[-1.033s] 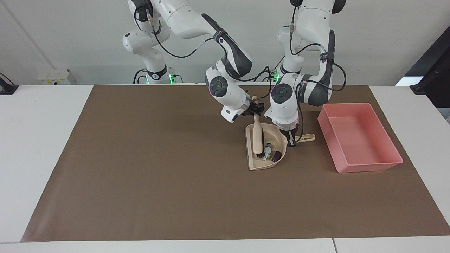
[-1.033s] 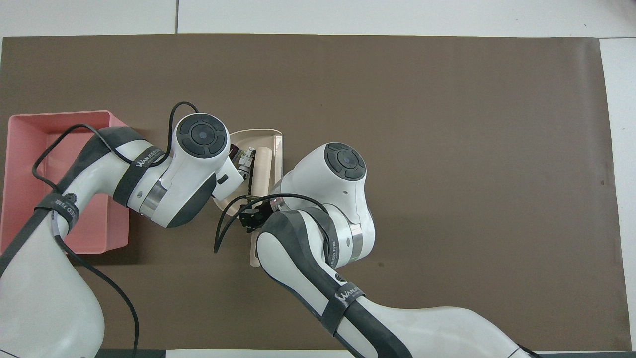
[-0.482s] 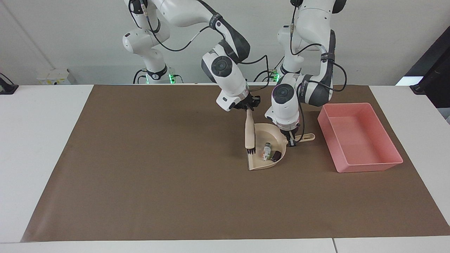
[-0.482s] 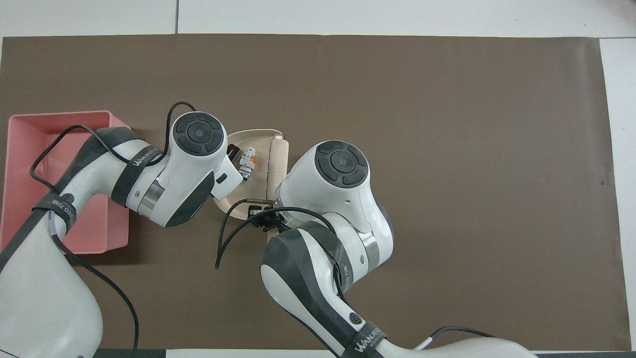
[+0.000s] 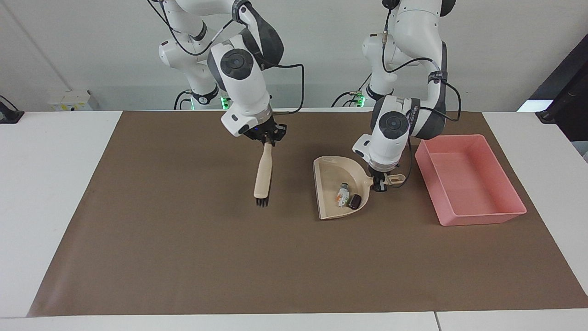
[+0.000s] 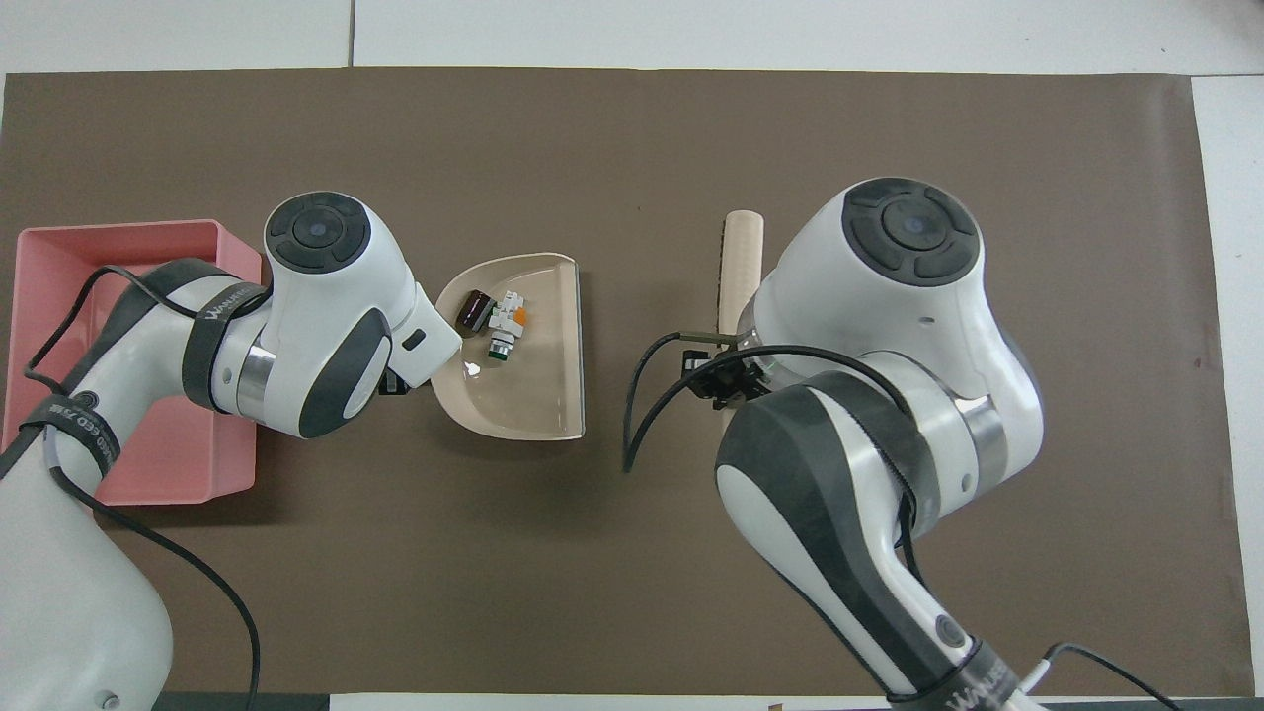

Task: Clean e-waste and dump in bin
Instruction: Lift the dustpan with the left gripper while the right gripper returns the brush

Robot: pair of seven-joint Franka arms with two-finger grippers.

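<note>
The e-waste lies in a beige dustpan (image 5: 327, 184) (image 6: 528, 400): a white piece (image 5: 342, 193) (image 6: 507, 320) beside a dark chip (image 5: 354, 201) (image 6: 474, 309). My left gripper (image 5: 379, 185) is shut on the dustpan's handle, on the side toward the pink bin (image 5: 482, 218) (image 6: 118, 229). In the overhead view the left wrist hides that grip. My right gripper (image 5: 268, 140) (image 6: 719, 379) is shut on the top of a beige brush (image 5: 263, 172) (image 6: 741, 259). The brush hangs bristles down over the mat, well apart from the dustpan toward the right arm's end.
A brown mat (image 5: 183, 257) covers the white table. The bin stands on it toward the left arm's end, a short gap from the dustpan handle. Black cables loop off both wrists.
My right gripper lifted the brush out of the dustpan and carried it away toward the right arm's end. The dustpan turned slightly in my left gripper, and the two pieces stayed in it.
</note>
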